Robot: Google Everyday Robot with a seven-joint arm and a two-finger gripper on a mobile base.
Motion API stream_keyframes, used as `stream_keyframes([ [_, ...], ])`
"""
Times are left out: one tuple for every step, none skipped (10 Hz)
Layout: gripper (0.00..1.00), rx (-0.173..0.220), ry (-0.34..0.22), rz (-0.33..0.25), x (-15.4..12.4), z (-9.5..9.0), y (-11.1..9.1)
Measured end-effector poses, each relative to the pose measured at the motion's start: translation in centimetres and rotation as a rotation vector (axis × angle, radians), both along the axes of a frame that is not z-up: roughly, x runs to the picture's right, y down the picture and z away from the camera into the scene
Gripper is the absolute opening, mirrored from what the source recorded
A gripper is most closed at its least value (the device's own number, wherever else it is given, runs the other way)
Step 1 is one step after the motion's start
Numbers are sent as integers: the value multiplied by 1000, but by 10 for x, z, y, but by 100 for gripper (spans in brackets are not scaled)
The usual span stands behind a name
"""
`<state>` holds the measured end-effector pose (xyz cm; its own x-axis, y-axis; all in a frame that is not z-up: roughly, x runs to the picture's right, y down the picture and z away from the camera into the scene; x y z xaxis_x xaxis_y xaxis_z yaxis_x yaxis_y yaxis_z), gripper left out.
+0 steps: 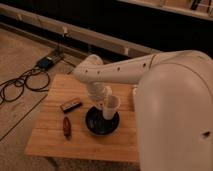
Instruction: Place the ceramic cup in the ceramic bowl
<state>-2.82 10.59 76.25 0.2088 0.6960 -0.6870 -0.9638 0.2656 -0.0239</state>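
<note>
White ceramic cup [111, 107] in tool [106, 101], over bowl [95, 125]

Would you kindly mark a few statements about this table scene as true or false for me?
1. The ceramic cup is over the ceramic bowl. True.
2. The gripper is at the table's far corner, well away from the cup. False: it is right beside the cup, above the bowl.
3. A dark rectangular object lies on the table, to the picture's left of the bowl. True.
4. The reddish object lies inside the bowl. False: it lies on the table beside the bowl.
5. Cables lie on the floor beside the table. True.
</note>
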Motion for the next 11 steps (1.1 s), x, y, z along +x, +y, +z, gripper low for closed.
stream_keyframes([
  [0,-6,-12,-6,-7,3,5],
  [0,-13,-26,-20,-15,7,13],
  [0,-20,-31,-29,-19,12,21],
  [0,-28,-35,-37,-23,16,28],
  [0,-36,-38,-45,-25,19,34],
  [1,-44,-41,-52,-28,22,39],
  [6,-50,-42,-54,-29,24,42],
  [16,-55,-42,-56,-30,26,45],
  [28,-58,-42,-59,-31,27,46],
  [36,-58,-42,-62,-31,27,46],
  [45,-58,-39,-67,-31,27,45],
])
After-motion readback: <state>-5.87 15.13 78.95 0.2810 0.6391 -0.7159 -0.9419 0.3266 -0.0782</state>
